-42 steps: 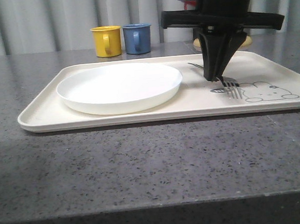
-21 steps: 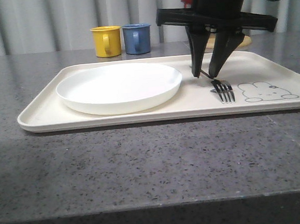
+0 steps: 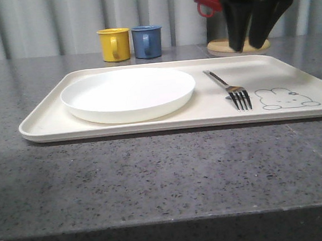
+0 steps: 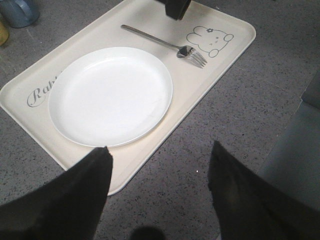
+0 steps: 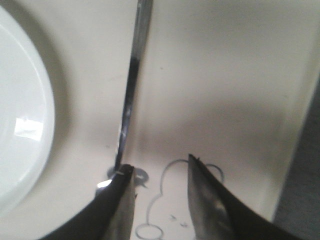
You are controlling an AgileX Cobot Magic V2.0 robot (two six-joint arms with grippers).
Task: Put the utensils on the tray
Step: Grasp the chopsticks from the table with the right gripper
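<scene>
- A moment ago the right gripper [image 3: 254,32] was down low, pinching the fork [image 3: 232,88]. Then it opened, and now it has gone up high above the tray [image 3: 44,121].
- Its two dark fingers [image 5: 117,200] stand apart with nothing between them. So the claw is empty and partly open.
- The fork now lies flat on the tray by itself. It sits just beside the white plate [image 3: 128,92], on the plate's right side. Its prongs point toward the front edge and end close to the little rabbit drawing [image 3: 285,98].
- This means one piece of cutlery is done. I think the fork was set down well, because nothing is touching it.
- The left gripper [image 4: 157,185] hangs over the table near the tray's edge. Its fingers are wide apart and hold nothing.
- I see no knife or spoon on the tray, so more pieces may need to come.
- A yellow cup [image 3: 114,44] and a blue cup [image 3: 147,41] stand behind the tray, well away from the fork.
</scene>
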